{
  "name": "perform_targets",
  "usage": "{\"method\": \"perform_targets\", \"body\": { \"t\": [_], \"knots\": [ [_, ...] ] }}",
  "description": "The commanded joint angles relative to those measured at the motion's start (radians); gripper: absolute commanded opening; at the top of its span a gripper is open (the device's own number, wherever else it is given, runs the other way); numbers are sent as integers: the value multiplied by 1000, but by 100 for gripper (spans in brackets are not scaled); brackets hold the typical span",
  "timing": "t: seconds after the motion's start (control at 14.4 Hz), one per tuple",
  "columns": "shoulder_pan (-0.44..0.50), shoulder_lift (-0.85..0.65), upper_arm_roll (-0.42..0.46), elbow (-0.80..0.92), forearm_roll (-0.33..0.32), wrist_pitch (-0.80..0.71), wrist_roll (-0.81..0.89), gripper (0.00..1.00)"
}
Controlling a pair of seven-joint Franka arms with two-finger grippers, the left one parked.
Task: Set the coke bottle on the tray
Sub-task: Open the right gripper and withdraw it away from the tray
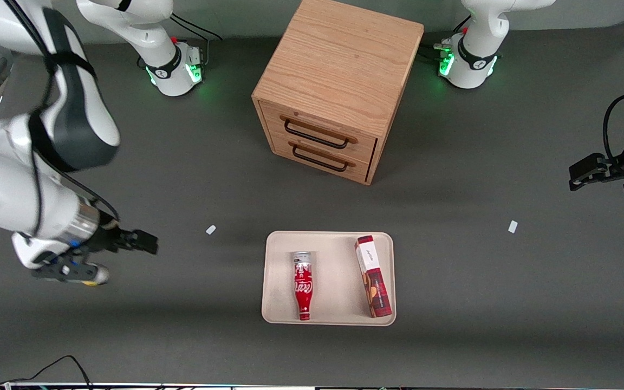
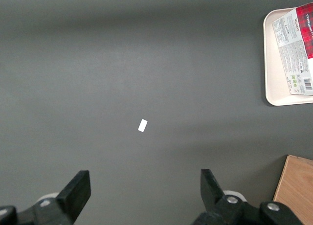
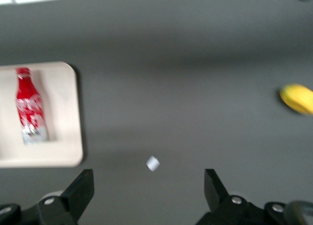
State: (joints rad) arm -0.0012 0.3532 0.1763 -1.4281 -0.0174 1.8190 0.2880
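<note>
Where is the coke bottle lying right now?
The coke bottle lies flat on the tray, beside the snack box, its cap toward the front camera. The gripper, open, is off toward the working arm's end of the table.

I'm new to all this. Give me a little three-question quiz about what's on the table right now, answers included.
1. True or false: the bottle lies on the tray.
2. What shares the tray with it? A) a banana B) a snack box C) a cup
3. Fill in: the hand is ____, off the tray toward the working arm's end of the table.

Key: 1 true. 2 B. 3 open; the right wrist view shows its fingers wide apart over bare table.
</note>
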Motion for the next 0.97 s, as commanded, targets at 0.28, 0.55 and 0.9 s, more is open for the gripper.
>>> {"method": "perform_targets", "body": {
  "t": [0.28, 0.55, 0.9],
  "knots": [
    [-13, -422, -98, -406, 30, -20, -48, 100],
    [-11, -456, -124, -404, 30, -40, -82, 100],
    [-2, -439, -129, -379, 30, -52, -78, 100]
  ]
}}
